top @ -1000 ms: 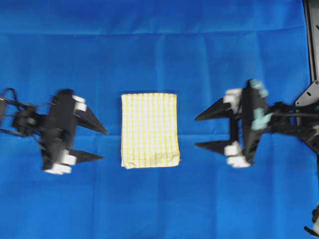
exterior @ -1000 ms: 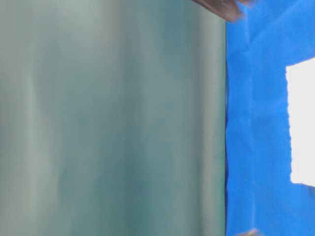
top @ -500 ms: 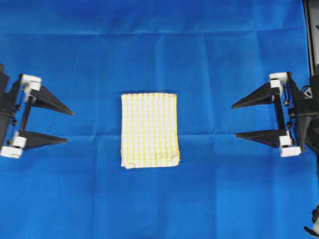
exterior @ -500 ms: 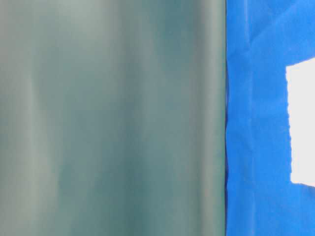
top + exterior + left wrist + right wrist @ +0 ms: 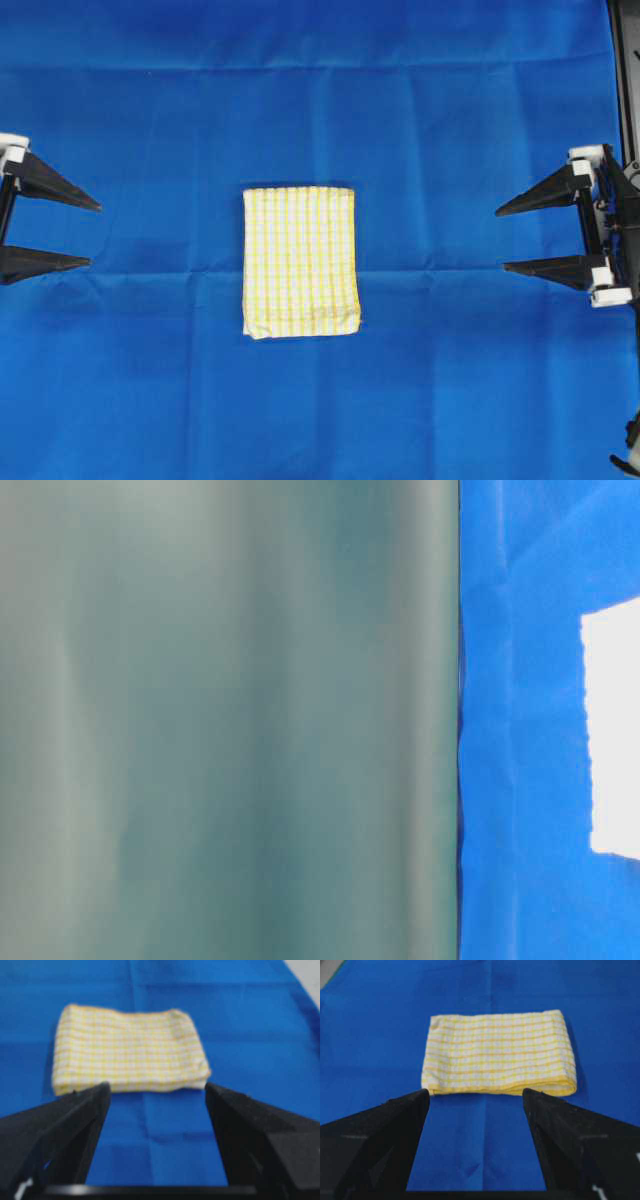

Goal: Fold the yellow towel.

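Yellow towel [image 5: 300,262] folded, flat mid blue cloth [image 5: 320,100]; L end effector [image 5: 85,235] & R end effector [image 5: 505,240] spread, empty, well apart.

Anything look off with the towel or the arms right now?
Nothing serious. The yellow towel lies folded and flat on the blue cloth; only its lower right corner flares slightly. The left gripper and right gripper are open and clear of it.

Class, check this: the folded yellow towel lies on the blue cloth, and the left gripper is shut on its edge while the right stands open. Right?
Not quite. The left gripper is open and clear of the yellow towel, as the overhead view shows. The right gripper is open too.
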